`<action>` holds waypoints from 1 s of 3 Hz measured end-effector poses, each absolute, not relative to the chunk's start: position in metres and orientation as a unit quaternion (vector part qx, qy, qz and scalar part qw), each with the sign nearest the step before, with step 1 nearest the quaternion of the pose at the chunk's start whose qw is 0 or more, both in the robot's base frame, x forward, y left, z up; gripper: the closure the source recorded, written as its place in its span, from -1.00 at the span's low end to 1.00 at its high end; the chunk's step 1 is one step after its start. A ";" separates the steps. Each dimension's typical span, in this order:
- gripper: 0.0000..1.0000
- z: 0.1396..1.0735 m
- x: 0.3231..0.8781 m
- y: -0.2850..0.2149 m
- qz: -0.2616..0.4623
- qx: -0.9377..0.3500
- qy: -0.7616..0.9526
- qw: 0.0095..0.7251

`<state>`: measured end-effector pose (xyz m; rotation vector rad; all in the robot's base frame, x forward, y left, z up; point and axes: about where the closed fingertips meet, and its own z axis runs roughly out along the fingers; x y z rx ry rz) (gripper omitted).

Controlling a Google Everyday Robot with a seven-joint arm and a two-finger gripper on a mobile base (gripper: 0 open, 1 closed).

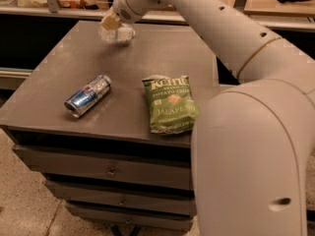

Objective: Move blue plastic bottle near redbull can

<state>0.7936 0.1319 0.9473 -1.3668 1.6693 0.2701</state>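
Camera view: gripper (111,22) was at the far side of the table (167,48), over the blue plastic bottle (119,34); grip could not be told.
Redbull can (87,96): lay near-left, well apart.
Left: the whole carry.

The hand (111,22) is sitting over the counter's (162,48) far edge, left of its middle, and is covering part of the blue plastic bottle (122,34), which is showing only as a pale blur beneath it; whether it is holding the bottle is not showing. The arm (246,146) is hiding the counter's right edge and near right corner.
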 end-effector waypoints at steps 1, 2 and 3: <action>-0.78 0.973 0.784 0.119 0.107 -0.547 0.679 0.478; -1.00 0.983 0.778 0.108 0.100 -0.539 0.683 0.482; -1.00 0.997 0.767 0.106 0.089 -0.496 0.702 0.504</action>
